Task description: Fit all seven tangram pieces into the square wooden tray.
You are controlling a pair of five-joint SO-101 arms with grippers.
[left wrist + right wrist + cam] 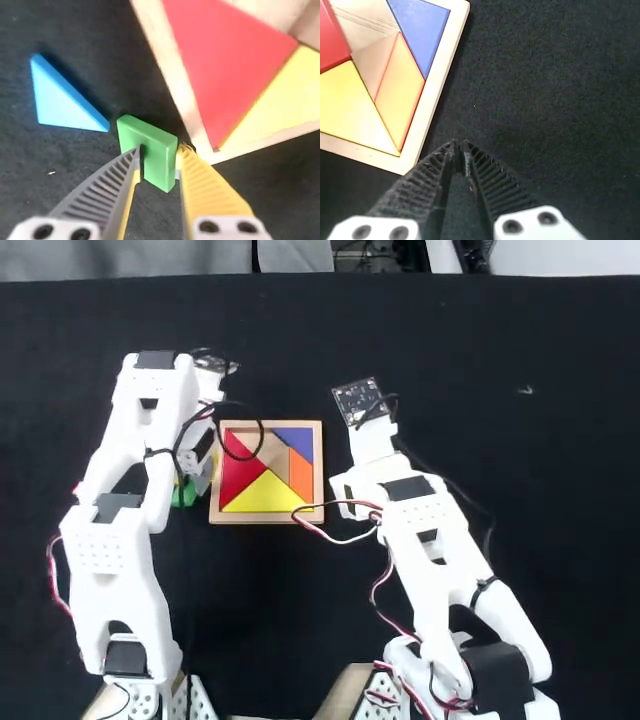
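L claw (160, 149) part open around green piece (145, 132) just beside tray (170, 75); R claw (461, 146) tips together over black cloth (545, 75).

My two arms are chunky white plastic shells with black motor blocks at the joints. My left arm (115, 550) has a grid of small holes on one flat panel. Red and white wires (56, 580) run down its left side, and a thin black cable (261, 437) loops off its far end. My right arm (440, 560) trails a red and white lead (345, 523), and a small dark circuit board (358, 397) sits at its far tip. My left gripper (157, 155) is ribbed, with a grey finger (107, 187) and a yellow finger (207, 187) on white bases with dark screw holes. My right gripper (460, 149) has ribbed black fingers (492, 182) on similar white bases.
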